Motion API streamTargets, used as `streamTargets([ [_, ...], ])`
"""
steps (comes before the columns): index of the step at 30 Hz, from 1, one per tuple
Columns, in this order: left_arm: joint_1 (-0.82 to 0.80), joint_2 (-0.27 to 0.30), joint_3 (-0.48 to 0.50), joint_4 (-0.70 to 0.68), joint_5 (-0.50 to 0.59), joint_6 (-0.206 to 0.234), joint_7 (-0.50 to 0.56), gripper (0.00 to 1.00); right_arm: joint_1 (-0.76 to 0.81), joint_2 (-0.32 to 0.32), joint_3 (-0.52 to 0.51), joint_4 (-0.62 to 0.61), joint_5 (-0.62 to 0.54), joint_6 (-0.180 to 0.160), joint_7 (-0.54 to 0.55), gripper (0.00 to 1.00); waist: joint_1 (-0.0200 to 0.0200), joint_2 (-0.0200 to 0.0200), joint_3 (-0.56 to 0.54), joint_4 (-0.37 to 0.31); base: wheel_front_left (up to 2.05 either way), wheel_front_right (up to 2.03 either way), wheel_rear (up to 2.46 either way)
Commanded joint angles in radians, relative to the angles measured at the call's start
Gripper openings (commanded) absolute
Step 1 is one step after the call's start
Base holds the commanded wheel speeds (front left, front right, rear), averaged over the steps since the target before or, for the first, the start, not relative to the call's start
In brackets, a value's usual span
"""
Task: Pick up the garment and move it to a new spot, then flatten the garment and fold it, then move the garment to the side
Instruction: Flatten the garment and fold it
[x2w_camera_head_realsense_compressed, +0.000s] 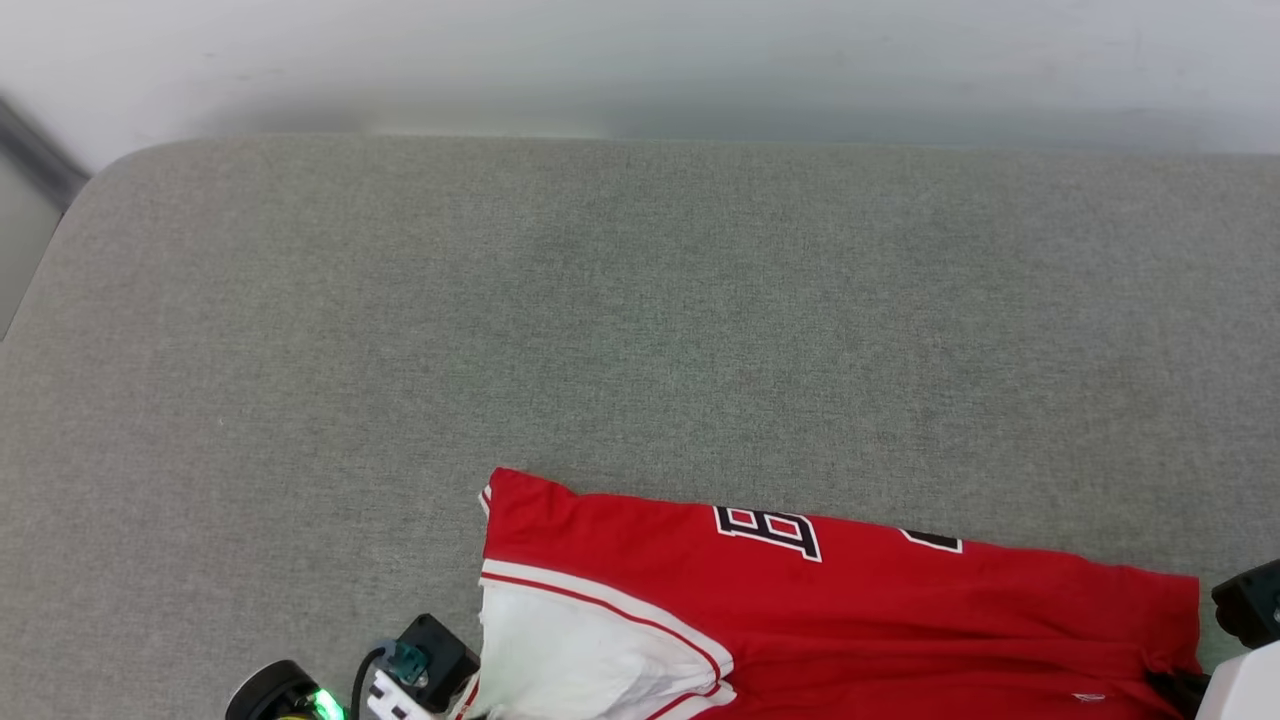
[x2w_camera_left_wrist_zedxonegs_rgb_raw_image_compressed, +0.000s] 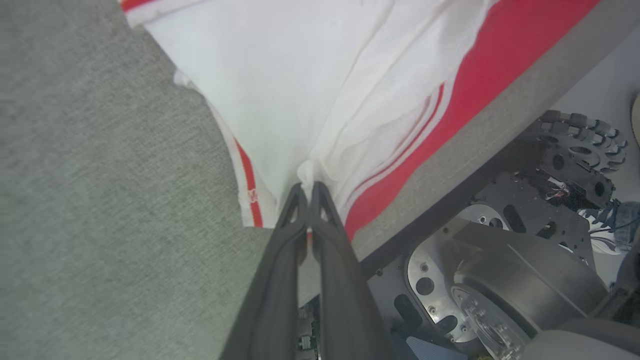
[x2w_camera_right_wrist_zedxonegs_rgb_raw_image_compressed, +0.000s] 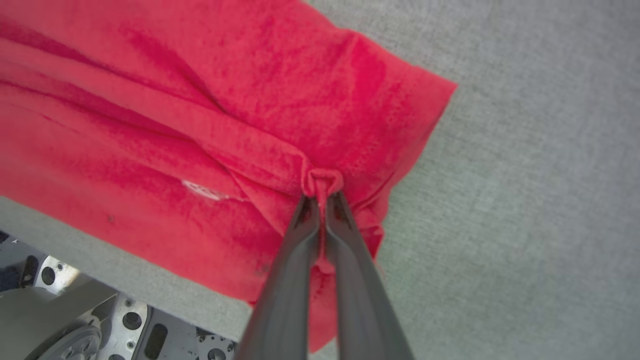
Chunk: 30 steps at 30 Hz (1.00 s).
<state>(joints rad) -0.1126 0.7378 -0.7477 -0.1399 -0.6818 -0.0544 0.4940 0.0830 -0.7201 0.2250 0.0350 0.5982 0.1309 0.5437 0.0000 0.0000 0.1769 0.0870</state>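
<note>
Well, the left end effector (x2w_camera_left_wrist_zedxonegs_rgb_raw_image_compressed: 309, 186) pinched white cloth of the garment (x2w_camera_head_realsense_compressed: 820, 620) at its tips, while the right end effector (x2w_camera_right_wrist_zedxonegs_rgb_raw_image_compressed: 322, 197) clamped a bunched red fold.

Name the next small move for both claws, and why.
Probably open both together and let go of the garment: the left claw pinches its white sleeve, the right claw its red corner, and it lies at the near edge of the grey surface.

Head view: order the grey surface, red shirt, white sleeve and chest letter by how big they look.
Grey surface
Red shirt (cut off at the bottom edge)
White sleeve
Chest letter
</note>
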Motion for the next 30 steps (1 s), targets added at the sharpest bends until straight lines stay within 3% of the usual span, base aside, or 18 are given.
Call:
streamTargets([
  [1, -0.018, -0.013, -0.004, 0.011, 0.015, -0.002, -0.015, 1.0, -0.013, 0.012, 0.006, 0.013, 0.012, 0.0, -0.012, 1.0, 0.0, 0.0, -0.005, -0.001, 0.0, 0.0, 0.0],
  [8, -0.022, -0.06, 0.011, 0.063, 0.037, 0.007, -0.127, 1.0, -0.04, 0.017, 0.011, 0.011, 0.036, 0.0, -0.046, 1.0, 0.0, 0.0, -0.05, -0.009, 0.0, 0.0, 0.0],
  [15, -0.034, -0.098, 0.097, 0.062, 0.07, 0.042, -0.364, 1.0, -0.065, 0.071, -0.078, -0.056, 0.049, 0.0, -0.109, 1.0, 0.0, 0.0, -0.101, -0.022, 0.0, 0.0, 0.0],
  [23, 0.029, -0.18, 0.249, 0.093, 0.092, 0.187, -0.696, 1.0, -0.027, 0.22, -0.246, -0.107, -0.033, 0.0, -0.197, 1.0, 0.0, 0.0, -0.134, -0.023, 0.0, 0.0, 0.0],
  [25, 0.05, -0.2, 0.28, 0.096, 0.106, 0.214, -0.736, 1.0, -0.004, 0.265, -0.281, -0.117, -0.062, 0.0, -0.202, 1.0, 0.0, 0.0, -0.136, -0.022, 0.0, 0.0, 0.0],
  [26, 0.087, -0.227, 0.329, 0.086, 0.145, 0.241, -0.757, 1.0, 0.031, 0.329, -0.333, -0.128, -0.1, 0.0, -0.195, 1.0, 0.0, 0.0, -0.138, -0.019, 0.0, 0.0, 0.0],
  [30, 0.147, -0.311, 0.44, 0.012, 0.252, 0.247, -0.76, 1.0, 0.076, 0.406, -0.395, -0.139, -0.135, 0.0, -0.165, 1.0, 0.0, 0.0, -0.135, -0.014, 0.0, 0.0, 0.0],
])
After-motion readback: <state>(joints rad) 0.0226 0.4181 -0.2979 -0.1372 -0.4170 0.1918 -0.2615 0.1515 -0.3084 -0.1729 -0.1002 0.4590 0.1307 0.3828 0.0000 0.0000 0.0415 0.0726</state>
